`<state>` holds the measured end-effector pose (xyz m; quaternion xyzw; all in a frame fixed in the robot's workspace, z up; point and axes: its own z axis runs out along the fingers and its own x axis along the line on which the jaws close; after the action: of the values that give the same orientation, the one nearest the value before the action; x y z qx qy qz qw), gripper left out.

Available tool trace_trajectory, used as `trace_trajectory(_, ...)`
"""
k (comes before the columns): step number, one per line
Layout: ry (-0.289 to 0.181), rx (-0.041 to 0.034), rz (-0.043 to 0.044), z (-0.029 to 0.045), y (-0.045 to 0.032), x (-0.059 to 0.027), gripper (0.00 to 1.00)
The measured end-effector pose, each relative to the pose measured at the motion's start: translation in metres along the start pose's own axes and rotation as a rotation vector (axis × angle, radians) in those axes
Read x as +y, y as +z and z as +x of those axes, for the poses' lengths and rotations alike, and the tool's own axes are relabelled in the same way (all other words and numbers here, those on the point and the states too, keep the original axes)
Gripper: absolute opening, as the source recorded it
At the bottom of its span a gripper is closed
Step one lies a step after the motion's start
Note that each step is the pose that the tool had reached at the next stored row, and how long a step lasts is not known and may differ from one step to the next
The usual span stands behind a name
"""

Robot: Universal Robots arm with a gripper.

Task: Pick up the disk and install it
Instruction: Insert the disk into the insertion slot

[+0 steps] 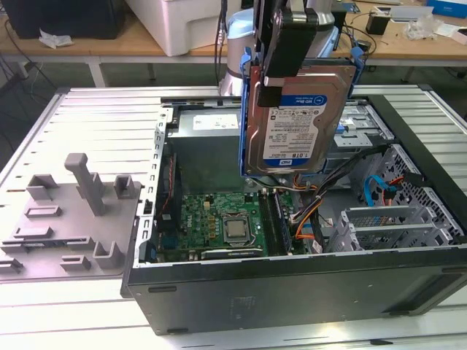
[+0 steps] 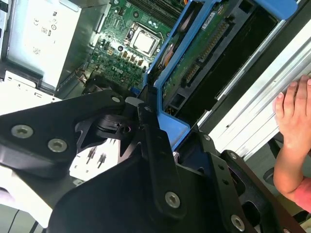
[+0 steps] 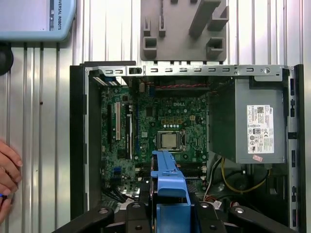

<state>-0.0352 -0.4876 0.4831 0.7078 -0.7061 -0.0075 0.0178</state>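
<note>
One disk [image 1: 299, 124] in gripper [image 1: 271, 87]

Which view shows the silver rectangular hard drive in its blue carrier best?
Exterior view: the silver rectangular hard drive hangs label-side out. The second wrist view shows its circuit-board underside; the first wrist view, its blue carrier's edge.

1. I think this is a robot lab or a workshop.
2. An open computer case [image 1: 292, 284] lies on a ribbed metal table [image 1: 102, 124], and I can see its green board [image 1: 219, 219].
3. My robot arm [image 1: 237, 44] holds the disk [image 1: 295, 117] above the case.
4. A grey plastic holder [image 1: 73, 211] sits beside the case.
5. Wooden work tables [image 1: 139, 45] behind carry a white box [image 1: 190, 25] and small bits [image 1: 419, 29].
6. A person's hand [image 3: 7, 167] is on the table near the case.
</note>
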Motion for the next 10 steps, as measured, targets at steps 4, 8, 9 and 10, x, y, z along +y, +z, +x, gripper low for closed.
trace_trajectory(4, 0.000, 0.0002, -0.0001, 0.0007, -0.0001, -0.0022, 0.37)
trace_trajectory(8, 0.000, 0.0002, -0.0001, 0.0013, -0.0002, -0.0054, 0.37)
trace_trajectory(9, 0.000, 0.0001, -0.0001, 0.0014, -0.0002, -0.0055, 0.37)
trace_trajectory(10, 0.000, 0.0001, -0.0001, 0.0014, -0.0002, -0.0055, 0.37)
